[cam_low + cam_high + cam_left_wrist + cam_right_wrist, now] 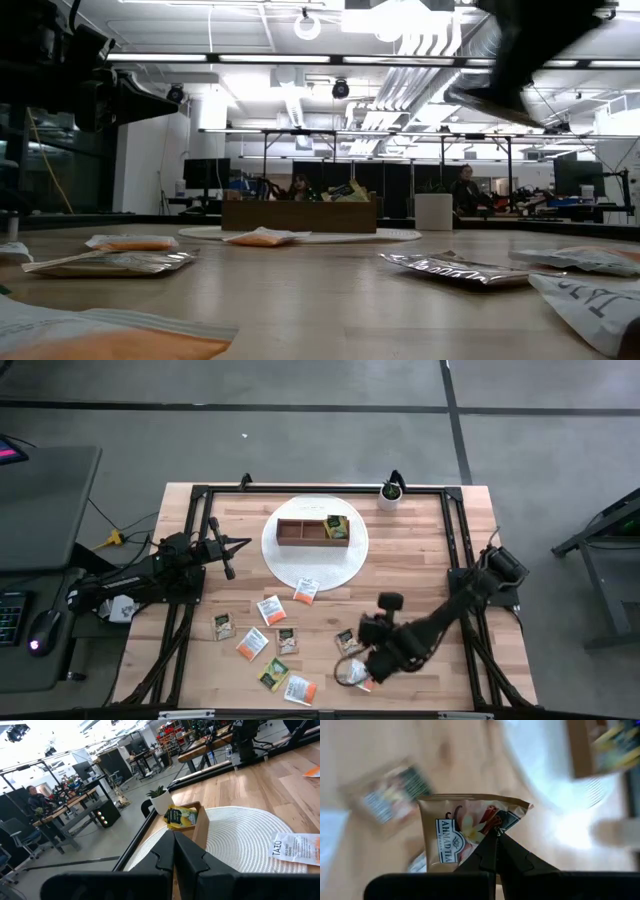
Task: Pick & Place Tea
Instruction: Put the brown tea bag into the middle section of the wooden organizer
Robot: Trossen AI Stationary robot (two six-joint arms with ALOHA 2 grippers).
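Sachets of tea lie scattered over the front half of the pale wooden plank desk [420,550]: small flat square paper packets, some white with an orange band [306,590], some green-yellow [286,640]. They lie flat and loose, none stacked, which I judge leaves each one easy to pinch by an edge.

At the desk's front right, the right gripper [496,834] has its dark fingers pressed together on the corner of a tan sachet printed with vanilla flowers and cinnamon sticks [465,827]. In the right wrist view the packet stands out stiffly from that one pinched corner, its crimped top edge straight, so the paper seems firm enough to carry this way. The desk behind it is smeared, suggesting the arm is in motion.

The brown three-compartment wooden box [313,531] sits on a round white woven mat [315,565] at the back centre, presumably so the goal stands apart from the pile. A green-yellow sachet [181,816] already leans upright in its end compartment, beside a small potted plant in a white pot [390,492].

The left gripper [174,851] waits at the desk's left, fingers closed on nothing, pointing toward the box.
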